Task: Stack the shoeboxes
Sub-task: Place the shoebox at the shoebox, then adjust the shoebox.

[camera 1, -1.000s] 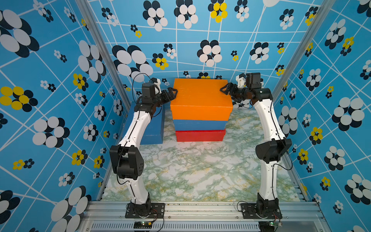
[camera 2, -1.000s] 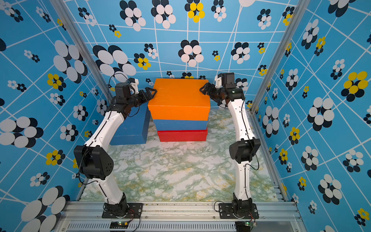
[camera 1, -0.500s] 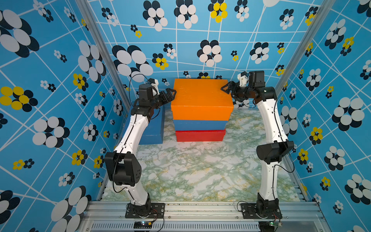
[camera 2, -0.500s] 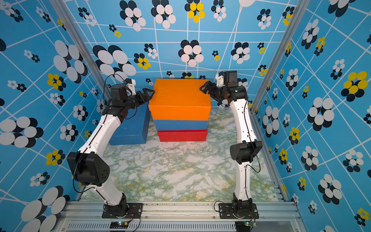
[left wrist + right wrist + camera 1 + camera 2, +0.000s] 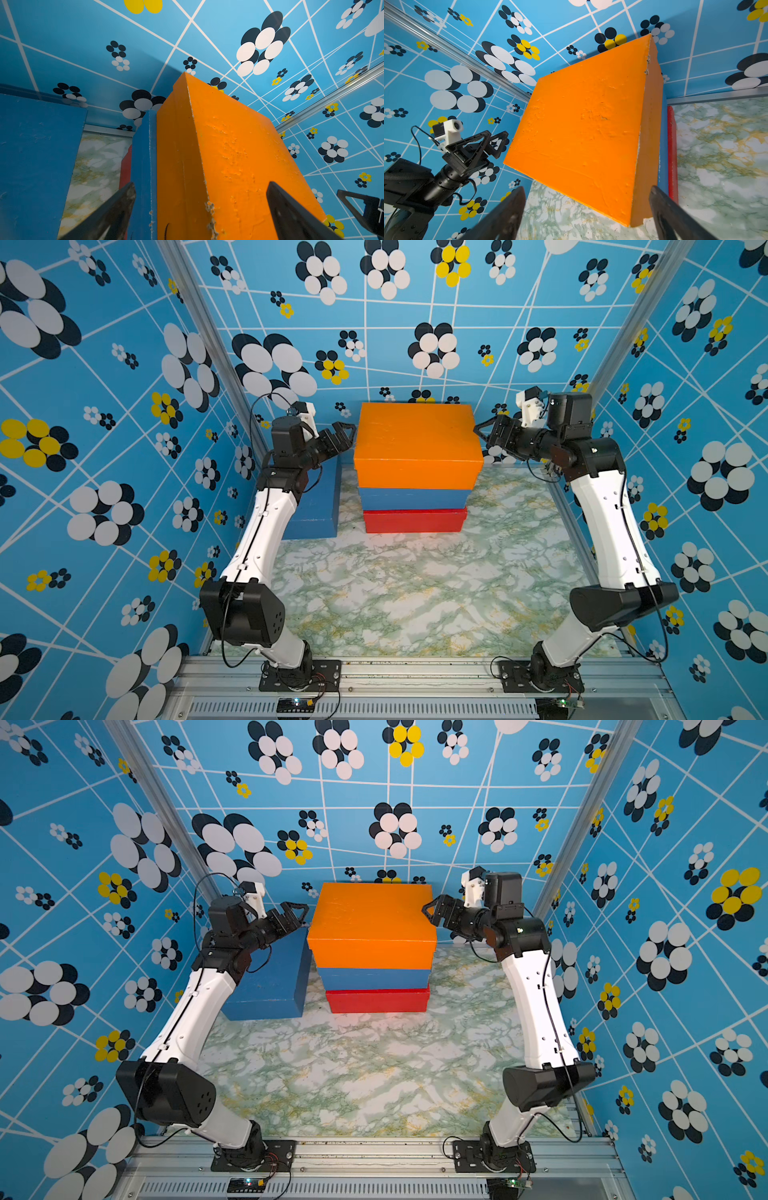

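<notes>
Both arms had drawn back slightly from the stack, and the right tool had spread wider. In both top views the orange shoebox lay on a blue shoebox over the red shoebox, toward twelve o'clock on the tabletop. A second blue shoebox sat alone at their nine o'clock. The left tool, released, hung at the orange shoebox's nine o'clock and the right tool, also released, at its three o'clock, each just beside it and holding nothing. The left wrist view showed spread fingers flanking the orange shoebox's corner edge. The right wrist view showed the same, with the left tool beyond.
</notes>
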`<state>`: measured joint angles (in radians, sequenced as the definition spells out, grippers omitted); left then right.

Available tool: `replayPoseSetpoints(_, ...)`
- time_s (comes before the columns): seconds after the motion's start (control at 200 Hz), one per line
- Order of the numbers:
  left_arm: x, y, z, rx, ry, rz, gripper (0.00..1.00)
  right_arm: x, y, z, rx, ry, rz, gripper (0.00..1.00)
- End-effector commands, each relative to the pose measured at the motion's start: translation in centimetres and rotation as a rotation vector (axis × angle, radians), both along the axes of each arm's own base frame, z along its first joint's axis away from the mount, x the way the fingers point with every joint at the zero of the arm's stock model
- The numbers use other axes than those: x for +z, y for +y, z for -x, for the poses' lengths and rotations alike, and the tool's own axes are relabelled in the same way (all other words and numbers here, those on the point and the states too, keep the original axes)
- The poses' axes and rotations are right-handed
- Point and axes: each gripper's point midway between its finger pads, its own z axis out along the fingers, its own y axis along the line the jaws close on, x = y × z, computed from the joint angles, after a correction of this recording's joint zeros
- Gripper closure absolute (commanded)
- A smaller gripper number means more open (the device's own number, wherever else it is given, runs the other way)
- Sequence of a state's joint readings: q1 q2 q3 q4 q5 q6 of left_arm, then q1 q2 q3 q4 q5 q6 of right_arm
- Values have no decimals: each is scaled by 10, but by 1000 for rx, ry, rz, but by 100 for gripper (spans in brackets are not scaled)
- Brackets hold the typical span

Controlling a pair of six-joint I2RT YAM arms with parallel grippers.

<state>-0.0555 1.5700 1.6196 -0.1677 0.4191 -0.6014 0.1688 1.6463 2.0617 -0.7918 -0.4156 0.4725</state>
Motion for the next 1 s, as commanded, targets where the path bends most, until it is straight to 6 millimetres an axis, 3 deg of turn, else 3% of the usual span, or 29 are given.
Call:
replayPoseSetpoints(0.0, 4, 9, 7, 18, -26, -9, 0, 1, -4, 3, -38, -60, -22, 5)
replayPoseSetpoints(0.215, -3, 15, 15, 35, -18, -5, 0, -32, 3, 17, -3, -7, -35, 5)
replayPoseSetpoints(0.36, -9, 18, 21, 43, -9, -4, 1, -43, 21, 19, 46, 15, -39, 6)
replayPoseSetpoints(0.5, -11, 22, 27, 53, -5, -5, 0, -46, 31, 22, 68, 19, -36, 6)
replayPoseSetpoints(0.78, -12, 27, 30, 65, -3, 3, 0, -54, 32, 14, 58, 32, -28, 6)
replayPoseSetpoints(1.0, -18, 31, 34, 70, 7, 4, 0, -50, 19, 18, 0, 16, 10, 6)
